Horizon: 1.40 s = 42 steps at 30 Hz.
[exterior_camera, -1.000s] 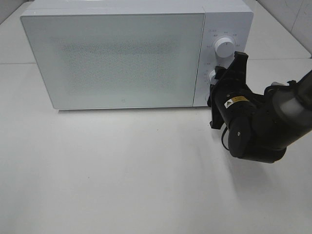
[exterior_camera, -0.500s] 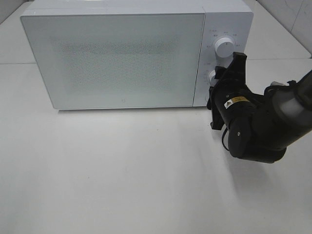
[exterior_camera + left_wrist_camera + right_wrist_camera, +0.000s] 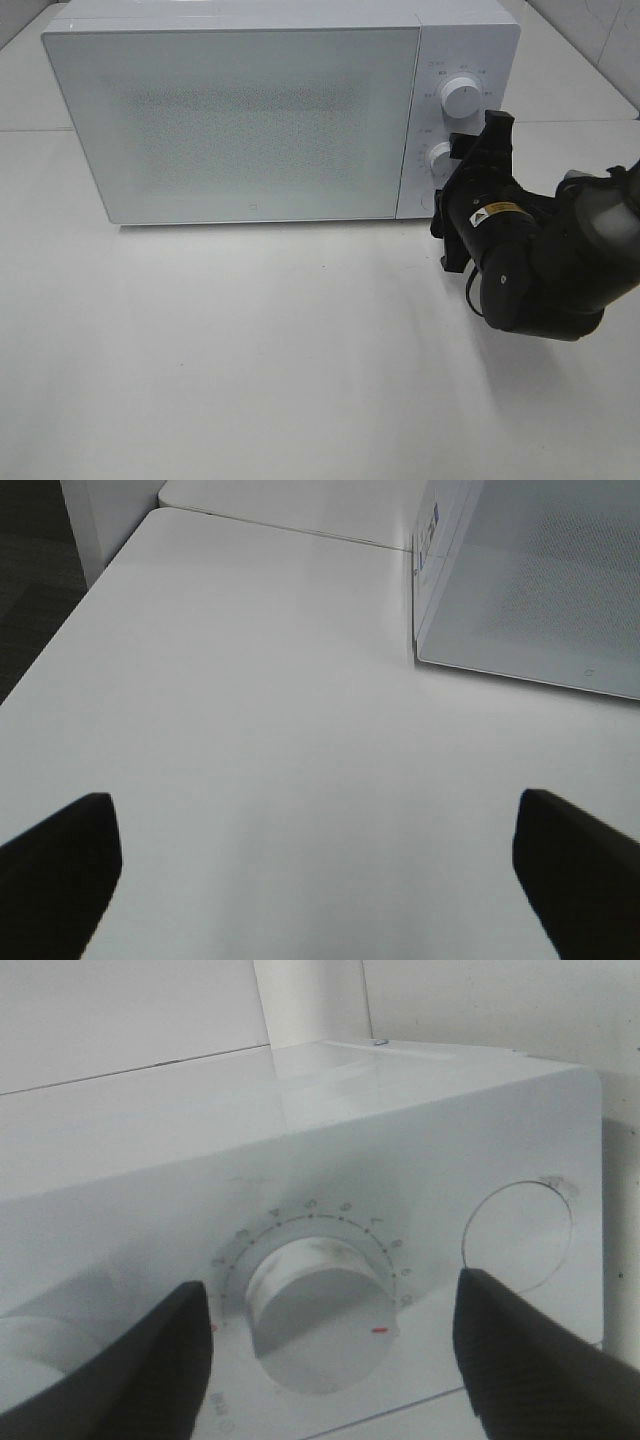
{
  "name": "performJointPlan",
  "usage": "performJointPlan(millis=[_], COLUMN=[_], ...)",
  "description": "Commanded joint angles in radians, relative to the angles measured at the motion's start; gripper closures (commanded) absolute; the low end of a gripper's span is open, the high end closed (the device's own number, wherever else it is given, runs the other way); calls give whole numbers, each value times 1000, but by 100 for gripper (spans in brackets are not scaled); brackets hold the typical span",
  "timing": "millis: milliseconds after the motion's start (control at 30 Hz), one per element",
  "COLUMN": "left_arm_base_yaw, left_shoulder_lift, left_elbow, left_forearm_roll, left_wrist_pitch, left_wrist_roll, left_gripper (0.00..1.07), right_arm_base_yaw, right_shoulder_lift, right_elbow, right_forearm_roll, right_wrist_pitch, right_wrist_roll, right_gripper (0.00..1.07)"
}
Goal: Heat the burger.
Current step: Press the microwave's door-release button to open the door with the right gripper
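The burger is hidden; none of the views shows it. The white microwave (image 3: 250, 120) stands at the back of the table with its door shut. My right gripper (image 3: 464, 172) is open just in front of the microwave's lower dial (image 3: 438, 158). In the right wrist view the dial (image 3: 318, 1310) sits between my right gripper's (image 3: 330, 1355) two dark fingers (image 3: 150, 1360), and they do not touch it. My left gripper (image 3: 318, 870) is open and empty, high over the bare table in front and to the left of the microwave (image 3: 540, 590). It is outside the exterior high view.
An upper dial (image 3: 461, 97) sits above the lower one on the control panel. A round button (image 3: 517, 1235) is beside the lower dial. The white table (image 3: 250, 350) stretches in front of the microwave; its left edge (image 3: 60, 620) drops to dark floor.
My right gripper has drawn back a little to the right, away from the lower dial, which now shows more fully. The microwave door stays shut.
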Motion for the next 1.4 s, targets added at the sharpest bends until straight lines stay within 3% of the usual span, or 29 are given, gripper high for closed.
performJointPlan(millis=[33, 267, 633, 767, 1000, 1400], left_arm_base_yaw=[0, 0, 0, 0, 0, 0], left_shoulder_lift=[-18, -18, -18, -18, -18, -18], left_elbow=[-2, -2, -2, -2, -2, -2], left_forearm_roll=[-5, -5, -5, -5, -5, -5], left_wrist_pitch=[-3, -3, -3, -3, -3, -3], left_wrist_roll=[1, 1, 1, 1, 1, 1], left_gripper=[6, 6, 6, 6, 6, 6], right_arm_base_yaw=[-3, -3, -3, -3, -6, -6], right_shoulder_lift=[-50, -159, -324, -433, -591, -698], right_elbow=[60, 198, 265, 264, 262, 262], right_forearm_roll=[-18, -106, -241, -303, -298, -299], right_wrist_pitch=[-230, -228, -191, 10, 309, 676], right_wrist_roll=[-26, -26, -133, -278, -563, -1125], right_gripper=[40, 40, 41, 41, 41, 40])
